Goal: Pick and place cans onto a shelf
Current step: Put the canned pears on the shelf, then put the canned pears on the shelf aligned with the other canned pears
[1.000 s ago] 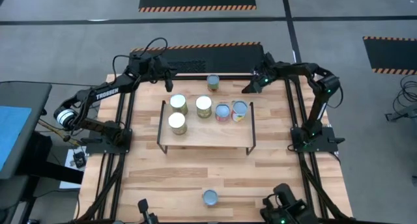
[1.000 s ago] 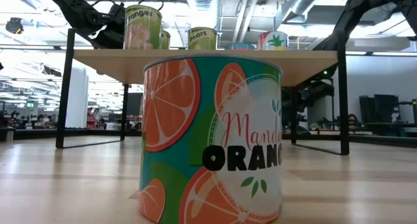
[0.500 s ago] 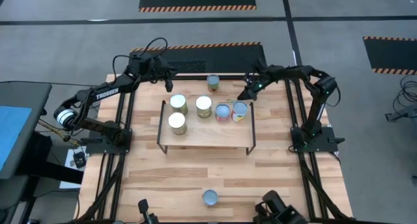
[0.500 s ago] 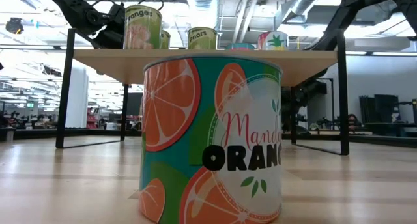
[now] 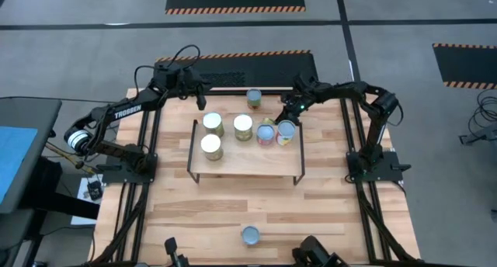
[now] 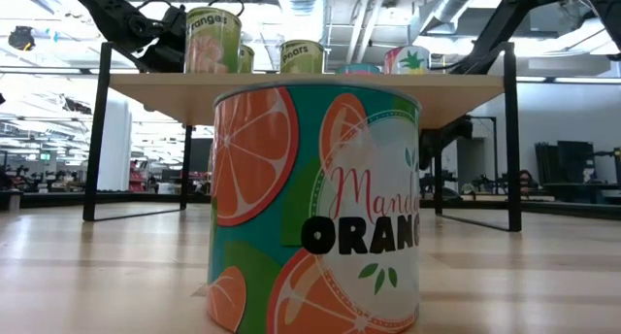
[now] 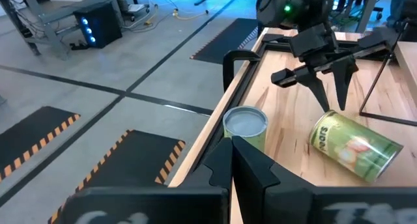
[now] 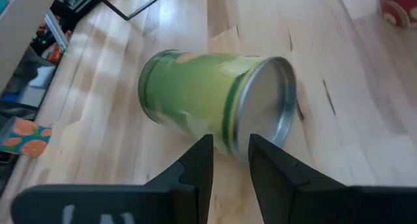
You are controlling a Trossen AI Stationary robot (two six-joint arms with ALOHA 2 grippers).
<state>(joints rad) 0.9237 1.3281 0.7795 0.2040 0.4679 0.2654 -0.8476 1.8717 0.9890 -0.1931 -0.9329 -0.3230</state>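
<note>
The right gripper [image 5: 284, 114] reaches in from the table's three o'clock side toward the shelf's one o'clock corner; in the left wrist view its two fingers [image 7: 339, 81] point down, spread moderately, just above a green can [image 7: 352, 146] that lies on its side on the tabletop [image 5: 256, 205]; the right wrist view shows the same tipped can [image 8: 218, 103] with its silvery end turned toward the camera, close ahead of the parted fingers [image 8: 195, 165] and not yet between them

The shelf [image 5: 245, 160] stands near the table's centre; five cans stand upright on it: two with whitish tops at its ten o'clock part [image 5: 213, 124] and [image 5: 210, 146], a third [image 5: 243, 126] at twelve o'clock, and two with red-and-blue labels [image 5: 265, 134] and [image 5: 286, 131] side by side toward one o'clock; in the low view these show along the board's edge [image 6: 310, 85], a pineapple-labelled one [image 6: 406, 59] among them

Another can [image 5: 254, 98] stands upright off the shelf at the table's twelve o'clock edge; the left wrist view shows it [image 7: 245, 126] just beyond that arm's own dark fingers [image 7: 251, 165], which sit close together with nothing between them; the left gripper [image 5: 201, 101] hangs at the shelf's eleven o'clock corner

One more can [image 5: 251, 235], a mandarin-orange one [image 6: 315, 203], stands alone at the table's six o'clock edge, well apart from the shelf
</note>
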